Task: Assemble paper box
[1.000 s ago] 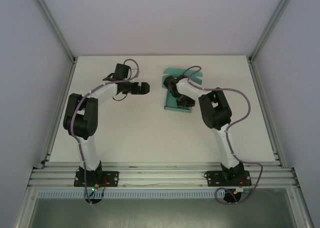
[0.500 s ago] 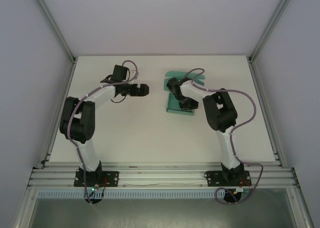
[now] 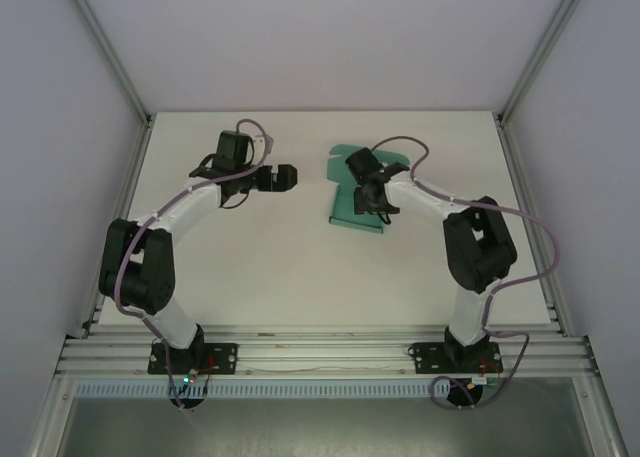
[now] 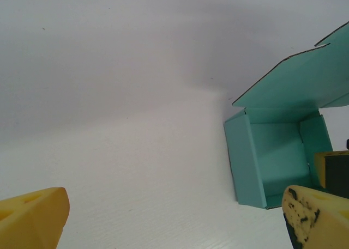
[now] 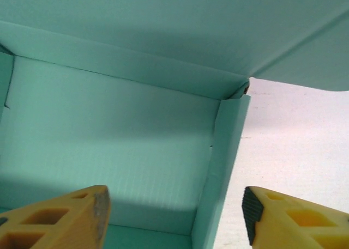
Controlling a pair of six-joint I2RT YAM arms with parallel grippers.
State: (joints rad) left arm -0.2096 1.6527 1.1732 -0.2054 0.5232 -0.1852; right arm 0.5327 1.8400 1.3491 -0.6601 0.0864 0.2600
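The paper box [image 3: 350,209] is teal card, half-folded, with its side walls up and its lid flap [image 3: 385,157] open at the back. It lies right of the table's middle. My right gripper [image 3: 382,207] hangs over the box's right side. In the right wrist view its yellow fingers [image 5: 60,219] stand open astride the box's right wall [image 5: 223,162], clear of it on both sides, with the box floor [image 5: 109,134] beyond. My left gripper [image 3: 290,177] is open to the left of the box, which shows at the right in its own view [image 4: 272,156].
The white table [image 3: 300,267] has bare room in front and to the left of the box. White walls and aluminium frame rails [image 3: 530,227] close the sides. Both arm bases sit on the near rail [image 3: 320,352].
My right gripper has opened and let go of the box's right wall, and its elbow has swung out to the right. The left arm's elbow has moved left while its gripper stayed near its place.
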